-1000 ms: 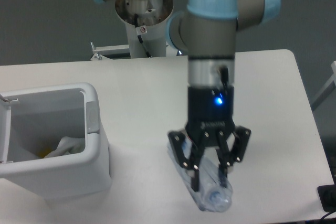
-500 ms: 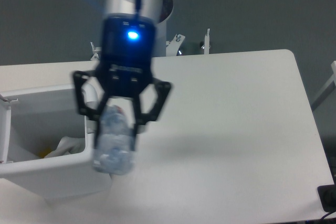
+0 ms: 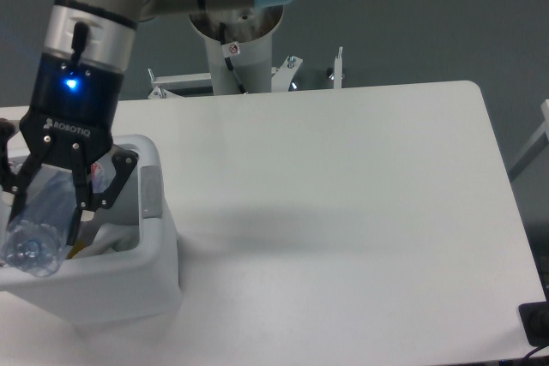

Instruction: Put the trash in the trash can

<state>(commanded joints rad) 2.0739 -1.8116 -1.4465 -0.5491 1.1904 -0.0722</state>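
My gripper is shut on the crushed clear plastic bottle and holds it tilted over the open top of the white trash can at the table's left front. The bottle's base points toward the camera, above the can's front rim. A bit of the crumpled white wrapper shows inside the can, to the right of the bottle. The grey patch is on the can's right wall.
The white table stretches to the right of the can. The arm's base column stands behind the table's far edge with metal brackets beside it. A dark object sits off the table's front right corner.
My gripper has carried the bottle from the table's front middle up and leftward. It now hangs over the trash can's opening instead of beside its right wall.
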